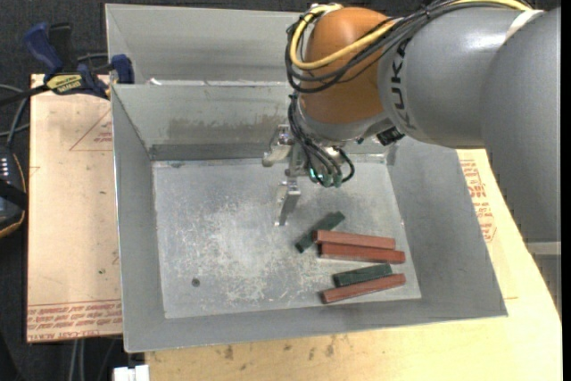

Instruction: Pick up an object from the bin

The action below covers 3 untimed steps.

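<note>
My gripper hangs over the bare floor in the middle of the bin, slightly towards the back. A short dark green block lies closest, just to its right and nearer the front, apart from the gripper. Touching that block's right side are two red-brown bars lying side by side. Nothing shows in the gripper.
Near the front right of the bin lie a dark green bar and a red-brown bar, side by side. The arm with its orange cover and cables hangs over the back right part of the bin. Sloped walls surround the floor.
</note>
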Motion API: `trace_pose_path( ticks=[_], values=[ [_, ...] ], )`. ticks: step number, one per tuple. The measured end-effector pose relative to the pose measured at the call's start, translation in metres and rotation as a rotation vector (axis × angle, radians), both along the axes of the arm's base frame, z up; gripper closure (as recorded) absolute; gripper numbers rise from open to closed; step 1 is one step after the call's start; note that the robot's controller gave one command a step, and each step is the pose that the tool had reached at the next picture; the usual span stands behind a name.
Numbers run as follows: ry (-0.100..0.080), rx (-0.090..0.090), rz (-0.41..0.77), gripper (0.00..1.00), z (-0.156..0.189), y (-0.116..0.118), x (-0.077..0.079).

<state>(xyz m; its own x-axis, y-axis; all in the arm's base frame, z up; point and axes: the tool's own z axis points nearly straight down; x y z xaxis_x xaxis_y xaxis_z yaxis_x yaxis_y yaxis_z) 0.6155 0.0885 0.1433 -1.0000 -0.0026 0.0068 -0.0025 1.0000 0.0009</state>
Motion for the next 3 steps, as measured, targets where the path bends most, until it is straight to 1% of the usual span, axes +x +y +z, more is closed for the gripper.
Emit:
trace_pose_path(
  ticks=[1,2,3],
  values=[
    [-0.008,0.001,-0.001,0.0,0.004,0.0,0.002],
    [-0.009,0.002,0.068,0.0,-0.002,-0.047,-0.023],
    [-0.013,-0.002,0.15,0.0,-0.054,-0.043,-0.043]
  ],
)
